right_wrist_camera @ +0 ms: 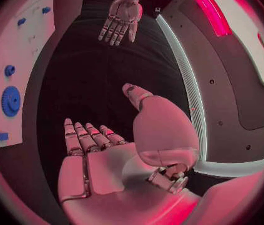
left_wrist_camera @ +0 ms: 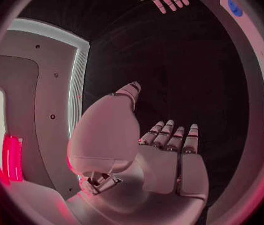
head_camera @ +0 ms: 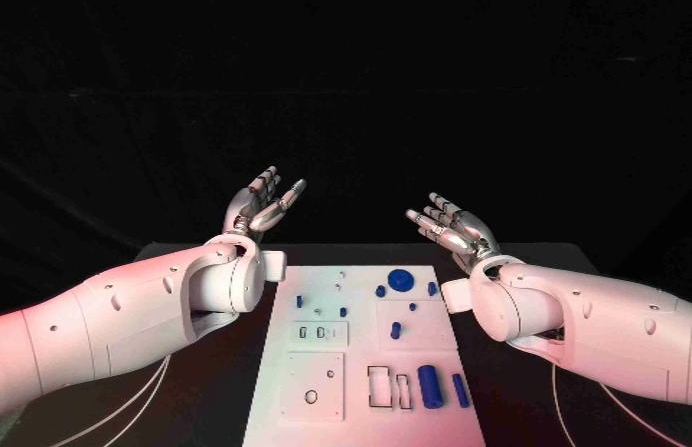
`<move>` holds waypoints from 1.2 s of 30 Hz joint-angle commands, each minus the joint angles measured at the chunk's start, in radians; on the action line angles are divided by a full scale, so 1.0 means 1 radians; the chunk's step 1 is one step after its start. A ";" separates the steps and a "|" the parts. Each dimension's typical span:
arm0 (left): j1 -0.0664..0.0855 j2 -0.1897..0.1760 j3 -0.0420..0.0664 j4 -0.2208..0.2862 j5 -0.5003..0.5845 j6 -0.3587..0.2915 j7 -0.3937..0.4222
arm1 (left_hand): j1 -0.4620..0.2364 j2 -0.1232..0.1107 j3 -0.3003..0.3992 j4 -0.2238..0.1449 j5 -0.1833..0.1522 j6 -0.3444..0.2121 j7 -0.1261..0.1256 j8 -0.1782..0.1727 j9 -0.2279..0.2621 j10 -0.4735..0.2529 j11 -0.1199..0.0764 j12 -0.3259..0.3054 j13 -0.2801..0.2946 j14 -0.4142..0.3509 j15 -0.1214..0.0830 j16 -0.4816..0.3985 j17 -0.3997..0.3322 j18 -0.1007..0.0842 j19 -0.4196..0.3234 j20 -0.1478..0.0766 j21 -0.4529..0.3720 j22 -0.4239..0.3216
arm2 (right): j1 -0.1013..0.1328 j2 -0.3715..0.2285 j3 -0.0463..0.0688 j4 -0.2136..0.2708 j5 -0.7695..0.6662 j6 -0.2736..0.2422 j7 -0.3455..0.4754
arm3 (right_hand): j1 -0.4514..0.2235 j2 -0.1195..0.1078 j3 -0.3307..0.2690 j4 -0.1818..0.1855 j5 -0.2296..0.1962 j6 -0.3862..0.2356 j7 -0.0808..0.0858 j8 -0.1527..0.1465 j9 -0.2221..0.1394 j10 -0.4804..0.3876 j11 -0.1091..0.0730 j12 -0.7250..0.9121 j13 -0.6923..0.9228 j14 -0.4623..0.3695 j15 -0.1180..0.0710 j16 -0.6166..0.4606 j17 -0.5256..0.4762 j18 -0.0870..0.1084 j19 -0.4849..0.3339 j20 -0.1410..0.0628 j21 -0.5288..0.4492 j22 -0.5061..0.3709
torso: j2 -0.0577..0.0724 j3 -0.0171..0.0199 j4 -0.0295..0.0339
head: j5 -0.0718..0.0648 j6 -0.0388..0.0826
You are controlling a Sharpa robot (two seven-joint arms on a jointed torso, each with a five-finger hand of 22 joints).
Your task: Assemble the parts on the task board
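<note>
The white task board (head_camera: pixel 361 367) lies in the middle of the black table, with small blue parts on it: a round gear (head_camera: pixel 401 279) at the far end, small pegs (head_camera: pixel 395 331) in the middle and two cylinders lying flat near the front right. My left hand (head_camera: pixel 264 202) is raised above the board's far left corner, fingers straight and apart, holding nothing. My right hand (head_camera: pixel 451 229) is raised beyond the board's far right corner, also spread and empty. The right wrist view shows the gear (right_wrist_camera: pixel 10 101) on the board (right_wrist_camera: pixel 19 50) and the left hand (right_wrist_camera: pixel 121 21) opposite.
The black table (head_camera: pixel 562 267) extends on both sides of the board. A dark backdrop stands behind it. Thin cables (head_camera: pixel 137 407) run from my left arm along the table's left side.
</note>
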 commanded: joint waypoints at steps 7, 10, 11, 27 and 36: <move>0.002 -0.032 0.000 0.006 -0.050 0.089 -0.016 | 0.054 -0.002 0.027 0.000 0.000 0.373 0.119 0.131 0.082 0.350 0.062 0.190 0.027 0.414 0.039 0.168 0.098 0.022 0.467 0.015 0.198 0.095 | 0.042 0.008 -0.019 -0.084 -0.440 0.145 -0.006 | 0.188 -0.012 0.078 -0.123 -0.016 0.517 0.168 0.180 0.112 0.684 -0.040 0.146 0.056 0.615 -0.069 0.196 0.109 0.094 0.469 0.000 0.220 0.105 | 0.024 -0.0049 -0.0003 | 0.001 -0.022; 0.003 -0.045 0.000 0.014 -0.063 0.109 -0.034 | 0.075 -0.008 0.040 -0.011 -0.003 0.551 0.114 0.198 0.121 0.547 0.064 0.223 0.029 0.701 -0.006 0.285 0.156 0.082 0.614 0.012 0.271 0.118 | 0.056 0.011 -0.019 -0.098 -0.548 0.175 -0.033 | 0.192 -0.022 0.096 -0.133 -0.023 0.607 0.162 0.200 0.125 0.744 -0.050 0.135 0.046 0.679 -0.084 0.207 0.112 0.108 0.511 -0.002 0.238 0.107 | 0.035 -0.0059 0.0024 | 0.004 -0.014; 0.003 -0.052 0.000 0.020 -0.067 0.116 -0.040 | 0.081 -0.011 0.047 -0.013 -0.004 0.610 0.119 0.220 0.134 0.610 0.048 0.224 0.028 0.750 -0.022 0.303 0.165 0.096 0.655 0.010 0.290 0.123 | 0.065 0.014 -0.018 -0.105 -0.593 0.189 -0.047 | 0.192 -0.028 0.099 -0.136 -0.027 0.613 0.162 0.197 0.124 0.754 -0.052 0.125 0.044 0.692 -0.087 0.206 0.111 0.111 0.521 -0.002 0.241 0.107 | 0.039 -0.0055 0.0027 | 0.005 -0.018; 0.016 -0.151 0.006 0.169 -0.118 0.182 -0.043 | 0.133 -0.069 0.203 -0.048 -0.004 0.767 0.072 0.259 0.153 0.931 -0.018 0.075 0.025 0.989 -0.100 0.331 0.223 0.098 0.840 -0.067 0.388 0.140 | 0.146 0.003 -0.016 -0.088 -1.184 0.310 -0.390 | 0.159 -0.136 0.128 -0.147 -0.029 0.865 0.073 0.229 0.139 1.061 -0.150 0.074 0.048 1.058 -0.204 0.293 0.174 0.130 0.748 -0.094 0.399 0.172 | 0.116 -0.0082 0.0260 | -0.020 -0.020; 0.021 -0.198 0.014 0.260 -0.106 0.181 -0.026 | 0.121 -0.082 0.221 -0.054 -0.006 0.772 0.072 0.257 0.155 0.950 -0.019 0.046 0.025 1.007 -0.103 0.328 0.233 0.097 0.847 -0.073 0.403 0.146 | 0.161 -0.015 -0.013 -0.015 -1.481 0.311 -0.548 | 0.150 -0.188 0.112 -0.101 -0.026 0.924 0.031 0.237 0.158 1.156 -0.196 0.045 0.055 1.266 -0.270 0.418 0.317 0.129 0.891 -0.162 0.519 0.240 | 0.159 -0.0102 0.0383 | -0.034 -0.018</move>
